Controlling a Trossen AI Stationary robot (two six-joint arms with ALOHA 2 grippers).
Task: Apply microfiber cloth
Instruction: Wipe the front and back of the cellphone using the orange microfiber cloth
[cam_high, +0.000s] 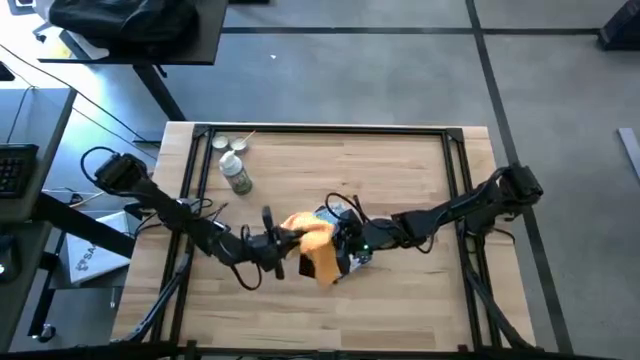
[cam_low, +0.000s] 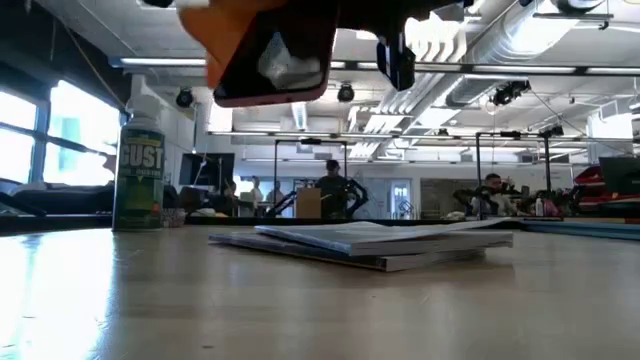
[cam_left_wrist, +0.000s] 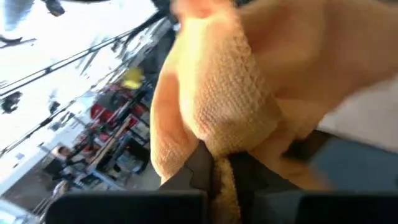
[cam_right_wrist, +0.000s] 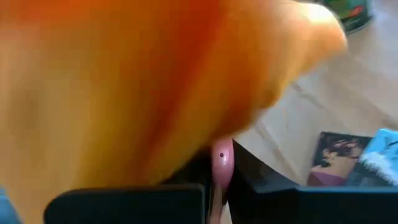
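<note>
The orange-yellow microfiber cloth (cam_high: 312, 240) lies bunched over a dark phone with a pink-edged case (cam_low: 270, 62). The phone hangs in the air above mid-table. My left gripper (cam_high: 283, 242) reaches in from the table's left and is shut on the cloth (cam_left_wrist: 249, 93). My right gripper (cam_high: 347, 246) comes from the table's right and is shut on the phone. In the right wrist view the cloth (cam_right_wrist: 137, 81) covers most of the phone. My left gripper pinches a bunched fold of the cloth (cam_left_wrist: 217, 163) between its two fingers, coming in about level from the table's left. The rest of the cloth spreads beyond the fingers over the phone. My right gripper pinches the phone's pink edge (cam_right_wrist: 222, 157) between its two fingers, coming from the table's right. The phone is lifted clear of the table and slightly tilted (cam_low: 262, 95); the cloth covers only one side of it.
A blue-grey printed packet (cam_low: 372, 240) lies flat on the table under the held phone, also seen as the packet (cam_right_wrist: 348, 155). A green spray can (cam_high: 236, 173) and small round lids (cam_high: 230, 145) stand at the far left. The near half of the table (cam_high: 330, 310) is bare wood.
</note>
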